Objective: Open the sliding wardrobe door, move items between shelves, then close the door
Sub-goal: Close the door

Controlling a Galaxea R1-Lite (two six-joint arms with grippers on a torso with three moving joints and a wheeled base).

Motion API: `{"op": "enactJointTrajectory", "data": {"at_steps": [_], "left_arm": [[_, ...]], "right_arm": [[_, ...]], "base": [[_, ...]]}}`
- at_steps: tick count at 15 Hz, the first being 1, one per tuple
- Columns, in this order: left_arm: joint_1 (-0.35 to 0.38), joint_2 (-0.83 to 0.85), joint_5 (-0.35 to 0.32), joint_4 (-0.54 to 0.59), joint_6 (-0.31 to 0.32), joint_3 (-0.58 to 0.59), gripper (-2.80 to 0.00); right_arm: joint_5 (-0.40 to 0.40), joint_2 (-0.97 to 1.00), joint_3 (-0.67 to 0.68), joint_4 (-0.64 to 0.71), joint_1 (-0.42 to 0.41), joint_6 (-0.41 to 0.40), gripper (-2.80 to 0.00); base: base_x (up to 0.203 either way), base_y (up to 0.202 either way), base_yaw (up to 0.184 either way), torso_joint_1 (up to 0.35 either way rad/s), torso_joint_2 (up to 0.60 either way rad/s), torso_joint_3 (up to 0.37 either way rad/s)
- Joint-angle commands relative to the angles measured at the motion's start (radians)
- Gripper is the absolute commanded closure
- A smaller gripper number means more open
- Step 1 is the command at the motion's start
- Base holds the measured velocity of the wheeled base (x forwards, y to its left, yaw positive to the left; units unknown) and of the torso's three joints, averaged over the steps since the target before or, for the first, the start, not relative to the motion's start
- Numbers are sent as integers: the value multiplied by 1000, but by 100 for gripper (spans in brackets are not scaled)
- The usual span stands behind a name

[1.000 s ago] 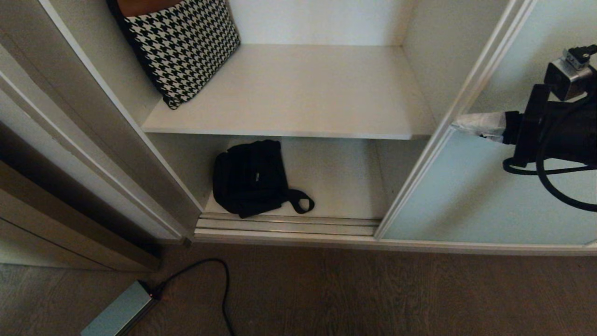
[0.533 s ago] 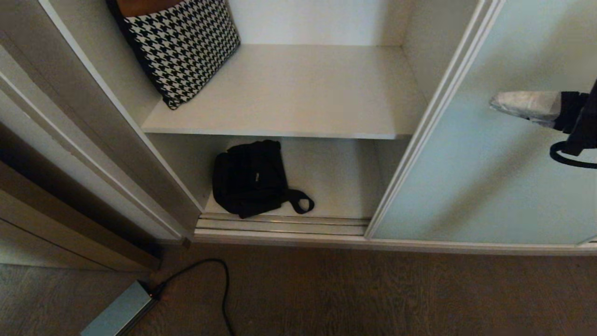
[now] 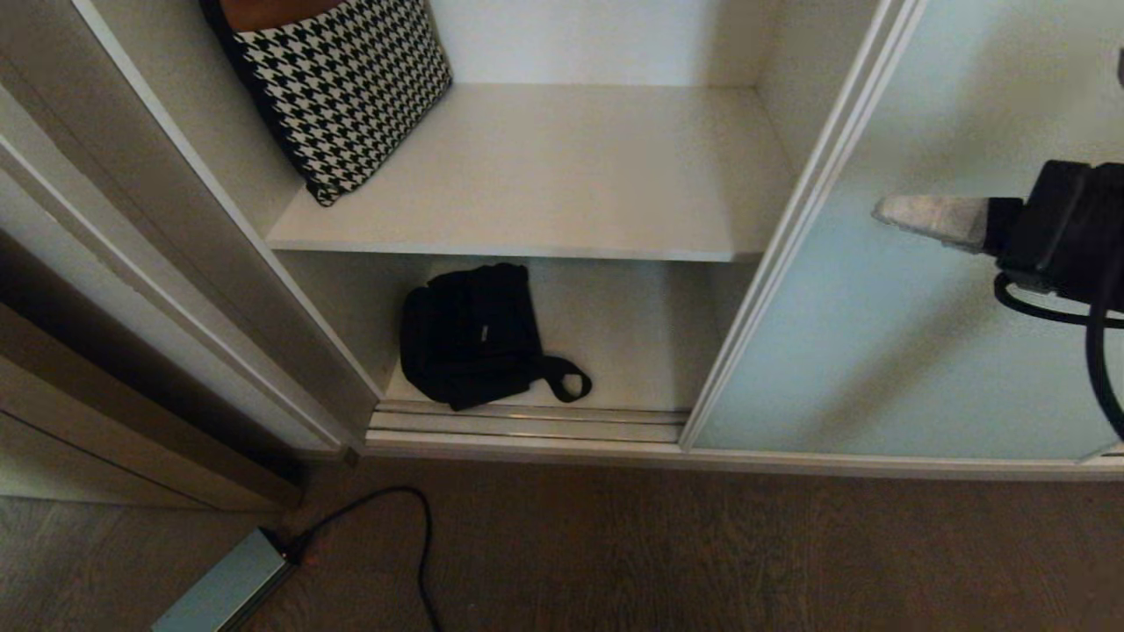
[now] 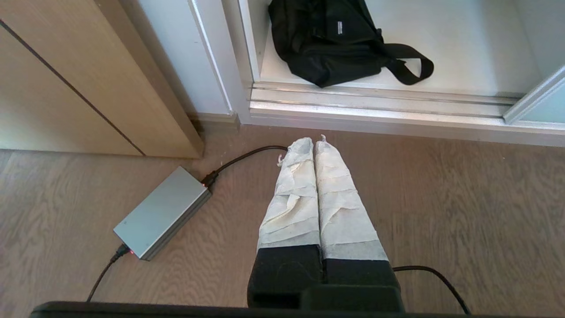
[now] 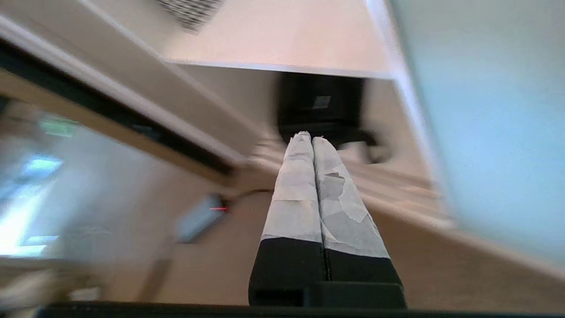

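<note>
A: Right gripper (image 3: 882, 211) pressed shut, empty, level before sliding wardrobe door (image 3: 922, 333). Left gripper (image 4: 314, 143) likewise shut, empty, low over floor (image 3: 702, 553).

B: Noted. Beyond: power brick (image 3: 224, 590) on floor; black bag (image 3: 470, 333) on lower shelf (image 3: 632, 342) behind track; houndstooth cushion (image 3: 347, 83) on upper shelf (image 3: 562, 175).

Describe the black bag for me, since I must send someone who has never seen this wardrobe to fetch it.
Start at the open wardrobe, left of the sliding wardrobe door. Under the upper shelf, where a houndstooth cushion leans, look at the bottom shelf just behind the floor track. The black bag lies there alone, soft, with a small white label and a looped strap.
</note>
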Motion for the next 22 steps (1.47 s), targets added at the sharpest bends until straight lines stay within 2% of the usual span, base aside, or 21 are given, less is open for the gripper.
{"op": "enactJointTrajectory", "data": {"at_steps": [1, 4, 5, 8, 12, 22], "left_arm": [[1, 1, 0, 0, 1, 0, 0], [0, 0, 0, -1, 0, 0, 0], [1, 0, 0, 0, 1, 0, 0], [0, 0, 0, -1, 0, 0, 0], [1, 0, 0, 0, 0, 0, 0], [0, 0, 0, -1, 0, 0, 0]], "right_arm": [[-66, 73, -14, -22, 36, -55, 0], [-54, 97, -26, -46, -55, -29, 0], [-41, 98, -37, -47, -74, 11, 0], [-25, 119, -56, -49, -109, 26, 0], [-27, 159, -89, -49, -99, 57, 0], [-36, 291, -156, -50, -80, 59, 0]], "base": [[0, 0, 0, 0, 0, 0], [0, 0, 0, 0, 0, 0], [0, 0, 0, 0, 0, 0], [0, 0, 0, 0, 0, 0], [0, 0, 0, 0, 0, 0], [0, 0, 0, 0, 0, 0]]}}
